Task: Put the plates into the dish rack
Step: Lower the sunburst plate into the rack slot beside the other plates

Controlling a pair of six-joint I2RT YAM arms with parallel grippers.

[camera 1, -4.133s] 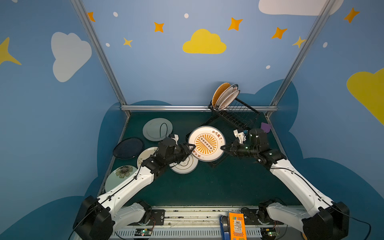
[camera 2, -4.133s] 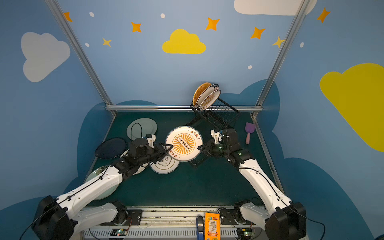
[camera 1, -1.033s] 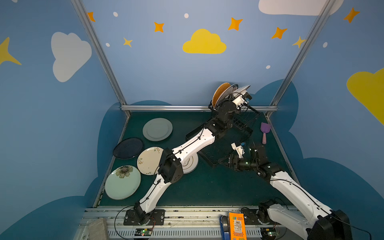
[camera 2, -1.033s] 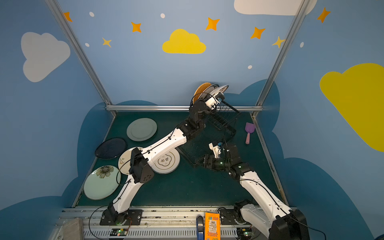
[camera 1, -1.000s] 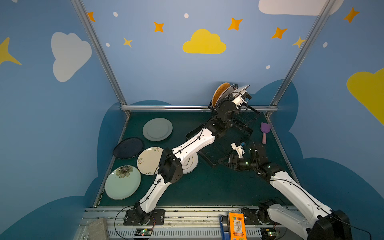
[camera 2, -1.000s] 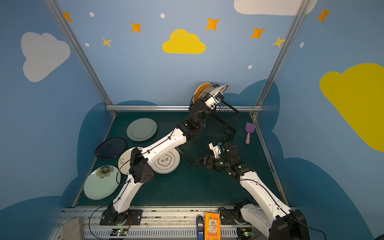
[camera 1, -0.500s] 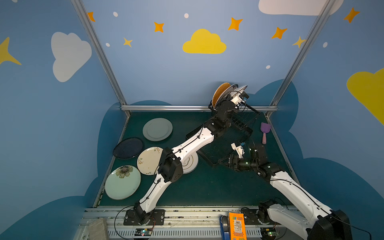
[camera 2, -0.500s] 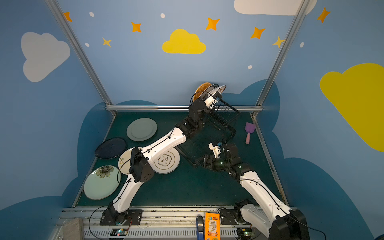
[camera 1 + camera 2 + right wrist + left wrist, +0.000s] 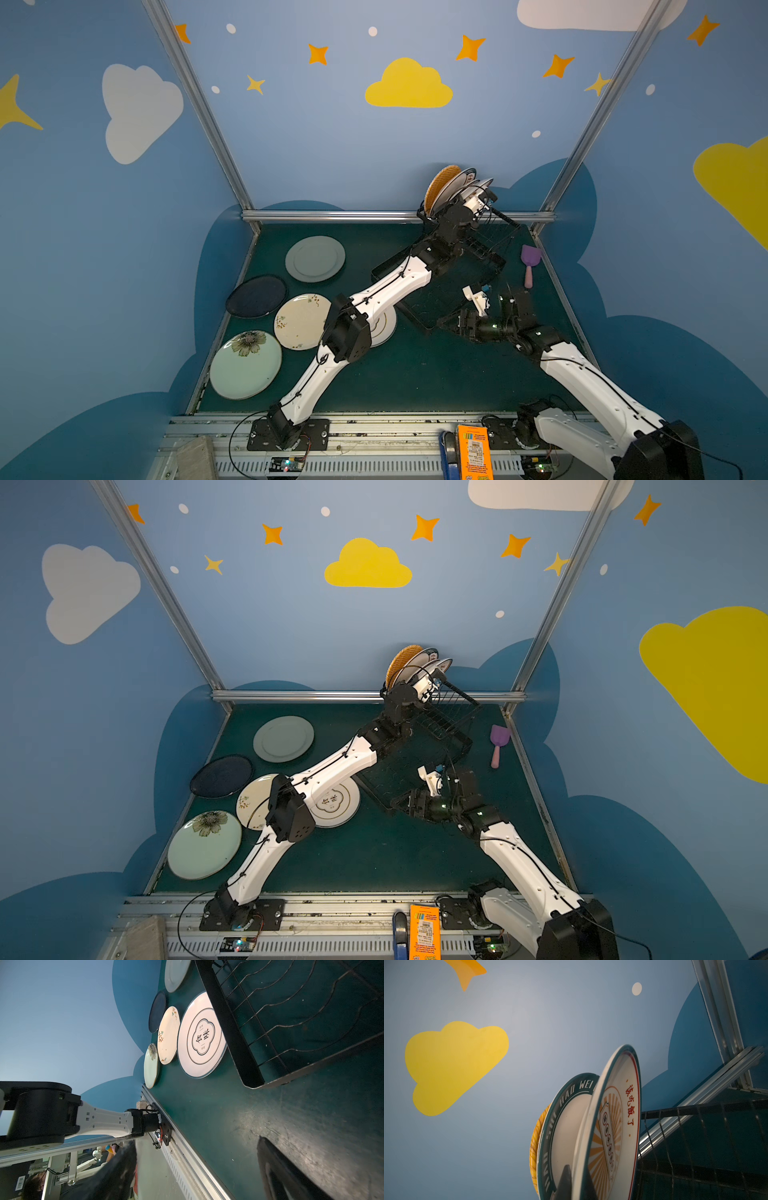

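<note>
Left gripper (image 9: 576, 1176) clamped tight on white round plate with orange sunburst (image 9: 607, 1140), on edge in black wire dish rack (image 9: 496, 259), upper centre-right in both top views. Right gripper (image 9: 196, 1142) wide open, empty, over dark green counter (image 9: 395, 374).

A robot test cell in a lab, dressed like a nursery: blue panel walls (image 9: 332, 145) painted with clouds and stars rise behind the left gripper (image 9: 467, 198), framed by aluminium posts (image 9: 199, 104). Back from the right gripper (image 9: 449, 323), toward its arm's base, a slotted metal rail (image 9: 395, 422) carries the bolted mounts (image 9: 286, 434) (a bare circuit board (image 9: 286, 463) sits lit there), edging a dark green mat (image 9: 395, 374).
</note>
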